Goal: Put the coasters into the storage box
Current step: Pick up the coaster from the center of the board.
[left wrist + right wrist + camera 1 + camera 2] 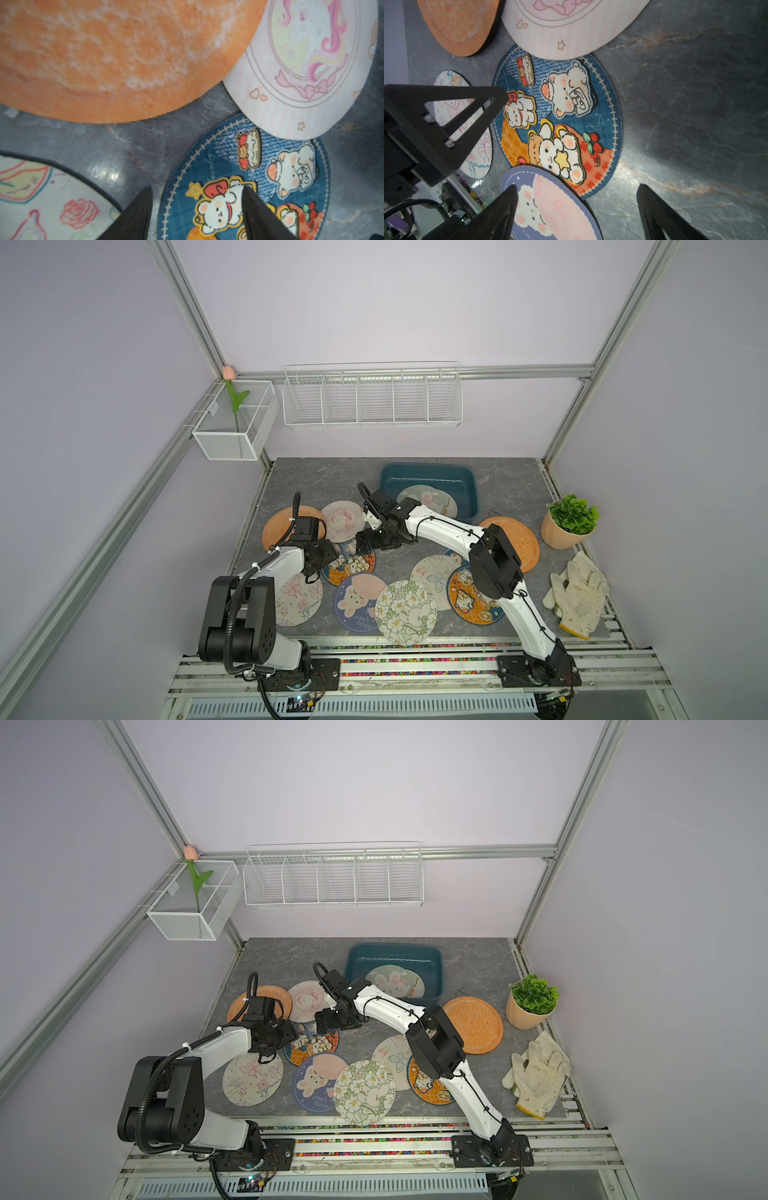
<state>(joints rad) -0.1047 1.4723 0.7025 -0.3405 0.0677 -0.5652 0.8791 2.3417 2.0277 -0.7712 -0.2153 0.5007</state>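
I saw approx two round printed coasters (432, 499) in shallow teal plastic storage box (428, 467); approx ten left on grey table (316, 485). Left gripper (197, 188) & right gripper (577, 186) gaped, empty.

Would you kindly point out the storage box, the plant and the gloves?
storage box (432, 477): a top view, far inner wall
plant (573, 514): a top view, leaves
gloves (579, 598): a top view, palm

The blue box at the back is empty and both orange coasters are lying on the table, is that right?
Not quite: the storage box is not empty. Both top views show a pale bunny-print coaster lying in it. The two orange coasters do lie on the table.
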